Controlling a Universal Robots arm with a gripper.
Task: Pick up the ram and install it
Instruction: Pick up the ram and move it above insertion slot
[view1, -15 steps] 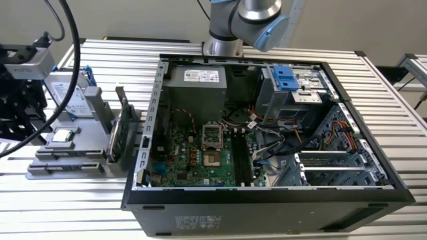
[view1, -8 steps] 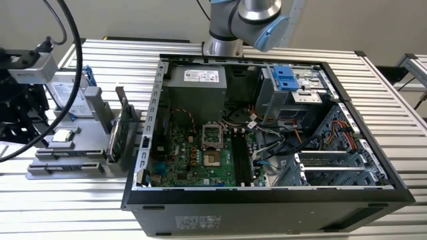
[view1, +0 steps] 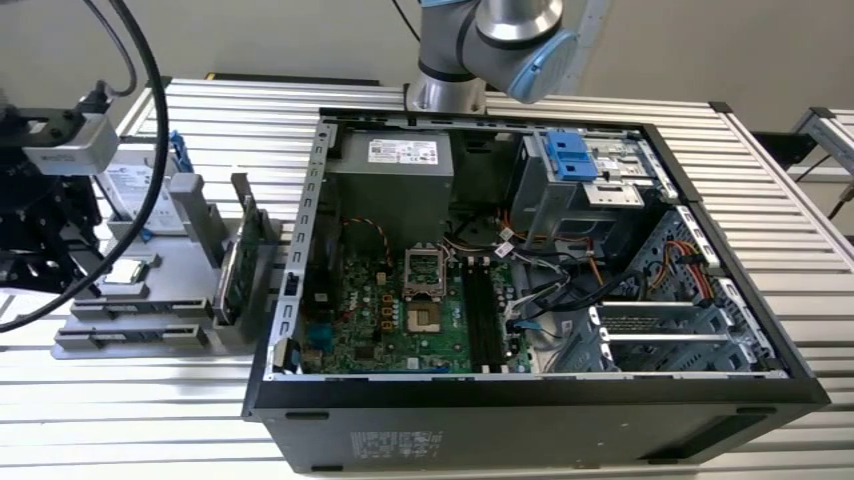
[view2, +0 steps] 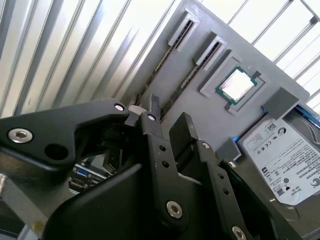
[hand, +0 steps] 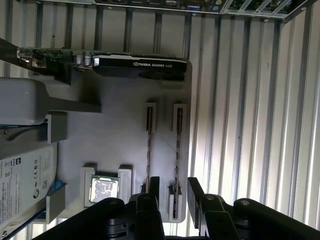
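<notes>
We see the ram as two thin green sticks standing on edge in side-by-side slots of the grey holder tray (hand: 120, 100). One ram stick (hand: 177, 155) runs between the fingers of the gripper (hand: 174, 189); the other ram stick (hand: 148, 150) lies just beside it on the tray, in line with one black finger (hand: 154, 186). The gripper's jaws are spread apart and straddle the near end of the first stick. Neither pad touches the board. In the second wrist view the gripper (view2: 167, 117) shows the same parted stance above the tray's slots.

Also on the tray, a square silver processor chip (hand: 104, 189) sits in its own pocket next to the two sticks. A hard drive (hand: 22, 180) rests at the tray's edge beyond the chip. A larger graphics card (hand: 140, 66) stands upright across the tray's far end.

In the exterior view the tray (view1: 134, 335) lies on the slatted metal table (view1: 801, 200), just beside the open computer case (view1: 534, 405). The case's green motherboard (view1: 387, 320) faces up. The arm (view1: 494, 40) rises behind the case, with its gripper over the tray.
</notes>
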